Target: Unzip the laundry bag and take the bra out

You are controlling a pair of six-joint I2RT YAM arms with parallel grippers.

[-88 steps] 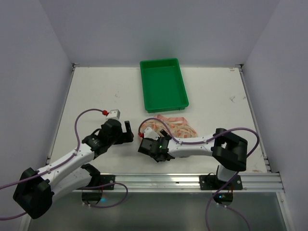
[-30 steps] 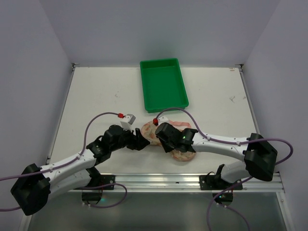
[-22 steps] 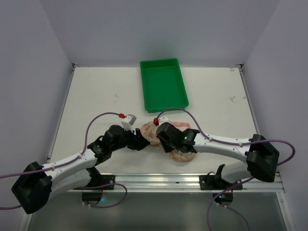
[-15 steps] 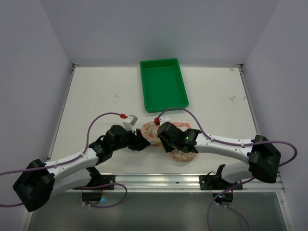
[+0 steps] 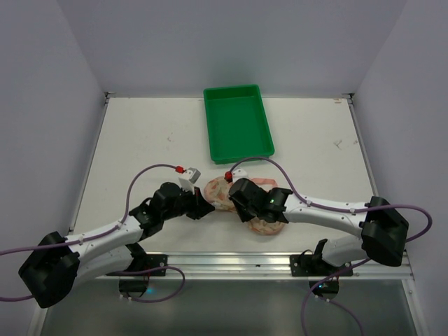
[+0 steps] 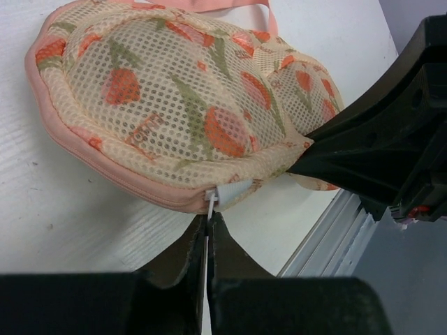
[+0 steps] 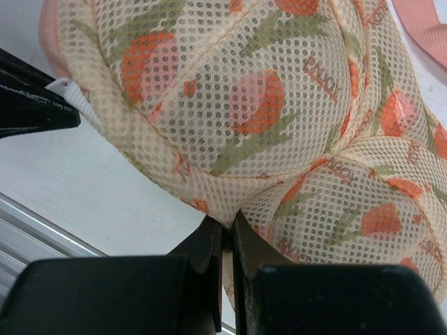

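Observation:
The laundry bag [image 5: 218,192] is a two-lobed mesh case with an orange floral print and pink zipper edging, lying near the table's front edge between both arms. My left gripper [image 6: 207,225] is shut on the white zipper pull [image 6: 231,193] at the bag's near rim. From the other side, my right gripper [image 7: 228,225] is shut on a fold of the laundry bag [image 7: 265,98] at the waist between its lobes. The zipper looks closed along the pink edge [image 6: 105,178]. The bra is hidden.
A green tray [image 5: 239,126] stands at the back middle of the table. The aluminium rail [image 5: 280,262] runs along the front edge, close in front of the bag. The bag's pink loop [image 7: 421,19] lies on the table beyond it.
The left gripper's jaws have closed onto the zipper pull. The right gripper has closed on the bag, and both arms have shifted.

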